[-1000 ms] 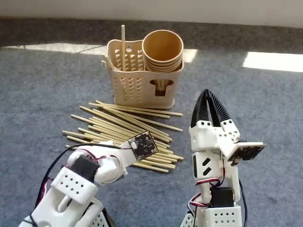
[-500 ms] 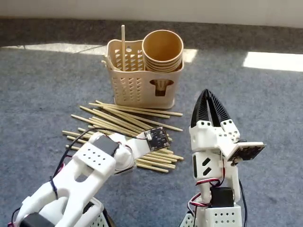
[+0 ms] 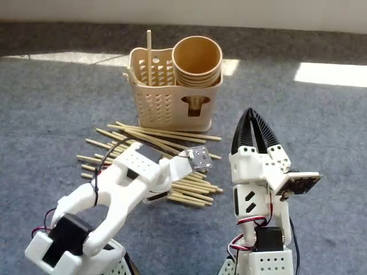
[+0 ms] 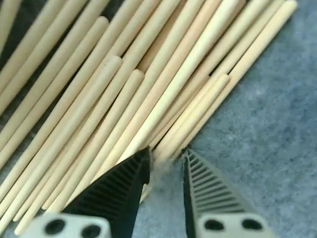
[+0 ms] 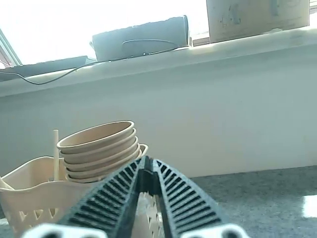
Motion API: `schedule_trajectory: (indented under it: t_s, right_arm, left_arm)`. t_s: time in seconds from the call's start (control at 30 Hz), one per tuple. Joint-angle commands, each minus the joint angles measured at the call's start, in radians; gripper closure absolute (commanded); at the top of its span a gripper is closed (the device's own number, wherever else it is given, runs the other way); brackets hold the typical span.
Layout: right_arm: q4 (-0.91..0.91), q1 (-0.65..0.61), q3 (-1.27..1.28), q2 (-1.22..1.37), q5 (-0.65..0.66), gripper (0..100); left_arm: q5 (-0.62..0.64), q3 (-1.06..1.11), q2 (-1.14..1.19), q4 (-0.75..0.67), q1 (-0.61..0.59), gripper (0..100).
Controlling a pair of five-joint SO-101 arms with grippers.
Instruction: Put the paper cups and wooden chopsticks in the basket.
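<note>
— Where are the paper cups [image 3: 196,73]?
— Stacked in one compartment of the basket [image 3: 166,103]. One upright chopstick [image 3: 149,51] stands in the other.
— And the other wooden chopsticks [image 3: 157,133]?
— In a loose pile on the grey worktop [image 3: 321,126], in front of the basket. The left hand [image 4: 166,157] hangs low over their ends, slightly parted. The right hand [image 3: 250,112] is beside the pile, closed and empty, pointing towards the basket.

One basket [image 3: 157,106] toward the table's far edge. Inside it is one nested stack of paper cups [image 3: 196,57], with at least four rims countable. One upright chopstick [image 3: 149,51] stands in the basket. The loose chopsticks [image 4: 163,84] number well over a dozen and overlap, so the exact count is indeterminable.
</note>
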Motion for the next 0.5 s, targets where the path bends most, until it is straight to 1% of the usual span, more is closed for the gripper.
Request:
schedule_trajectory:
  t_s: [0.0, 0.13, 0.23, 0.33, 0.47]
  right_arm:
    - [0.002, 0.008, 0.107, -0.019, -0.002, 99.3]
    - [0.002, 0.008, 0.107, -0.019, -0.002, 99.3]
    - [0.002, 0.008, 0.107, -0.019, -0.002, 99.3]
    - [0.002, 0.008, 0.107, -0.019, -0.002, 99.3]
    - [0.002, 0.008, 0.107, -0.019, -0.002, 99.3]
  left_arm:
    - [-0.003, -0.054, 0.051, 0.006, -0.031, 92]
    - [-0.003, -0.058, 0.051, 0.06, -0.024, 96]
    - [-0.003, -0.058, 0.05, 0.066, -0.031, 98]
    - [-0.002, -0.058, 0.05, 0.077, -0.031, 99]
    - [0.0, -0.081, 0.024, 0.135, -0.031, 99]
